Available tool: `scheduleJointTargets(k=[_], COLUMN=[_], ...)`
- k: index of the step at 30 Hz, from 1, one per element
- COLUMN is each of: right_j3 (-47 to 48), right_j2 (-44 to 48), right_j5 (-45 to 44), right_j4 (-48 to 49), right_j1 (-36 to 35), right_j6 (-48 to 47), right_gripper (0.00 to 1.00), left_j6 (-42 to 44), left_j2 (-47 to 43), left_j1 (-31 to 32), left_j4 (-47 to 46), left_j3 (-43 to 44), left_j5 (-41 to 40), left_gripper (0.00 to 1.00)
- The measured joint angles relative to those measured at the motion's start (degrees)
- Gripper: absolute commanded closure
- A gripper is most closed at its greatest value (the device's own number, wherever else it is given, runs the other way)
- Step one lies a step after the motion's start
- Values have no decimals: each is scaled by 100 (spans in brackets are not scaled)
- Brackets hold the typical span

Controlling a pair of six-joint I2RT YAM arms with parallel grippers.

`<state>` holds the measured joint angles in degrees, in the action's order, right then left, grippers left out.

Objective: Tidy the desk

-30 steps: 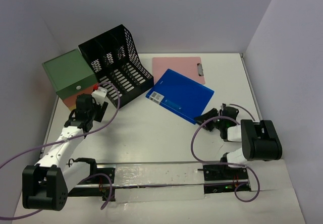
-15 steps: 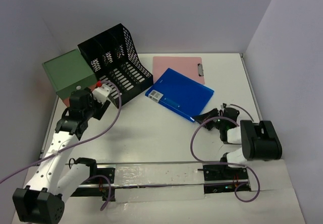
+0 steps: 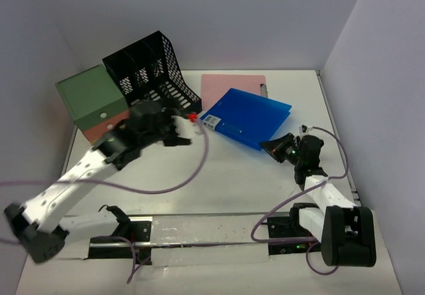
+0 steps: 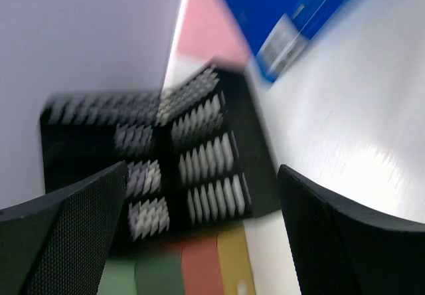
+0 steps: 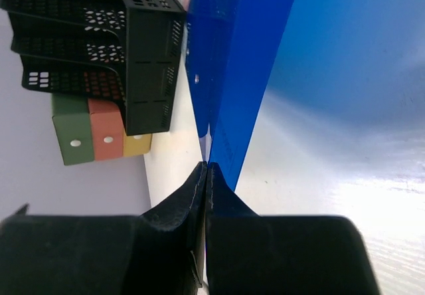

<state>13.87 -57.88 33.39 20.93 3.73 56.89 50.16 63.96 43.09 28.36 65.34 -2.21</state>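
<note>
The left arm and right arm had white links and black joints, each trailing a purple cable. The left fingers were black, with a finely dotted inner face.

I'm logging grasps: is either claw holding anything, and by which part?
The right claw is shut on the folder, pinching an edge of its cover. The left claw is open, holding nothing.
</note>
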Motion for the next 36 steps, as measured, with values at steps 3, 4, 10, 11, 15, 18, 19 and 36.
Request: scheduleJointTargets(k=[3, 4, 10, 11, 15, 18, 19, 36], right_j3=[83, 132, 431, 450, 450, 450, 450, 754], right_j2=[-106, -106, 60, 90, 190, 202, 200, 299], right_j5=[52, 55, 143, 175, 279, 385, 427, 329], right_j4=[-193, -272, -553, -561, -621, -597, -590, -770], right_j1=[0, 0, 0, 0, 0, 2, 0, 96], right_j6=[21, 12, -44, -42, -22, 46, 59, -14], right_gripper=[100, 100, 100, 100, 100, 100, 100, 100], left_j6=[125, 140, 429, 470, 517, 574, 576, -216], left_j2=[1356, 1847, 3579, 3726, 4182, 4387, 4462, 5272], left_j1=[931, 1105, 1500, 1522, 1537, 1537, 1535, 1570], left_j4=[-892, -1191, -2456, -2626, -3315, -3695, -3811, -3238], left_j3=[105, 105, 58, 60, 125, 136, 144, 1429], left_j5=[-261, -262, -274, -274, -316, -348, -381, -845], left_gripper=[1, 1, 1, 1, 1, 1, 1, 100])
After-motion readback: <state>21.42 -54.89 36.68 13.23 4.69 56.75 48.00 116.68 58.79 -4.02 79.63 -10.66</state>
